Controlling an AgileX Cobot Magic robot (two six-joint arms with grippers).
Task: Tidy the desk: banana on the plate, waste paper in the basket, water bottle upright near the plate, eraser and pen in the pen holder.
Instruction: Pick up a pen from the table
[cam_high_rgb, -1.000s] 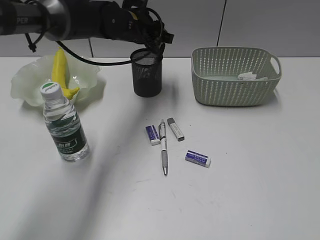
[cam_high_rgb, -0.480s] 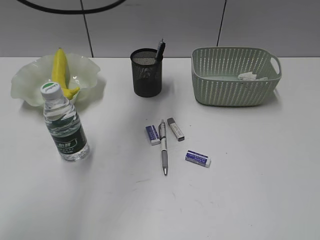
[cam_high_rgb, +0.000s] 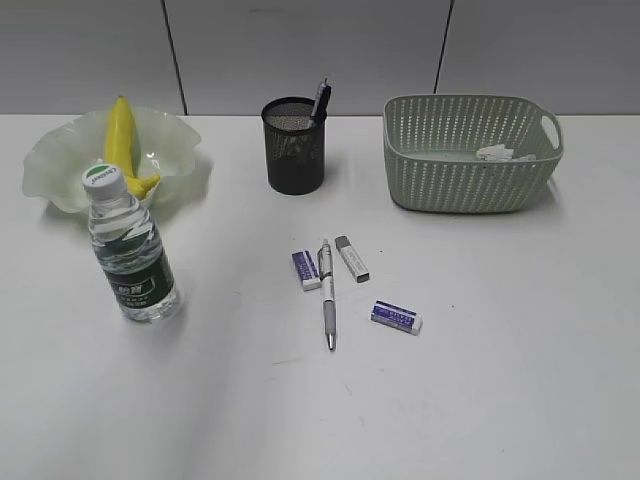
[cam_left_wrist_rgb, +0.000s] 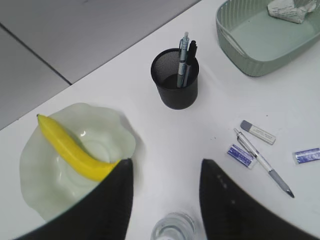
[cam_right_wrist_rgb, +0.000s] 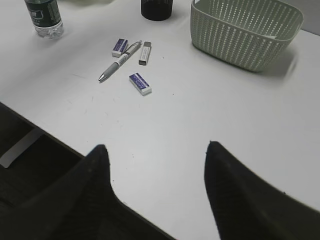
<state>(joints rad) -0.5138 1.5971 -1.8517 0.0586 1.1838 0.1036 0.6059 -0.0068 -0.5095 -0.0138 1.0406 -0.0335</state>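
While my left gripper (cam_left_wrist_rgb: 166, 200) hangs open and empty above the bottle (cam_left_wrist_rgb: 172, 229), the loose pen (cam_left_wrist_rgb: 262, 162) lies on the desk (cam_high_rgb: 500, 400) to its right and a little ahead, between two erasers (cam_left_wrist_rgb: 241, 155). The pen's long axis runs slantwise in the left wrist view, tip pointing away from the holder (cam_left_wrist_rgb: 175, 80), which already has pens in it. My right gripper (cam_right_wrist_rgb: 156, 192), also open and empty, sits back at the desk's near edge, well apart from the pen. I judge the left arm nearer, with jaws to be turned across the barrel.
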